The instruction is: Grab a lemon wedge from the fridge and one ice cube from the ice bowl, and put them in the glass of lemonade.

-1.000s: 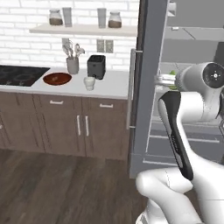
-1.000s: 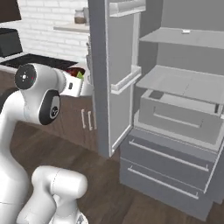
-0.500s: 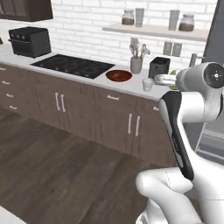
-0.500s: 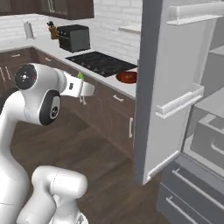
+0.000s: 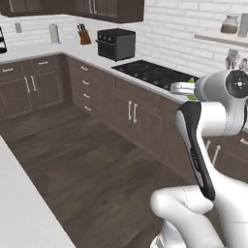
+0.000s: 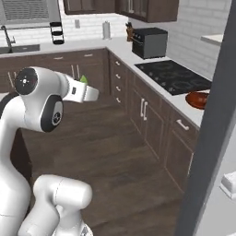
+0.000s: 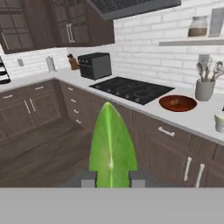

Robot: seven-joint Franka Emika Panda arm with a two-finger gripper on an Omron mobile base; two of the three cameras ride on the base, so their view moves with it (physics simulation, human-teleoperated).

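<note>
We carry the lemon wedge (image 7: 111,146) pinched between the closed jaws of the gripper (image 7: 112,178), high over the floor; a jolt could drop it short of the table (image 7: 192,114).

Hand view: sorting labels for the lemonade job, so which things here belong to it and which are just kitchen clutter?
Job:
lemon wedge, clamped in the gripper
ice bowl on the counter
glass of lemonade, at the frame's right edge

Clutter:
toaster oven
stovetop
utensil holder
knife block
</note>
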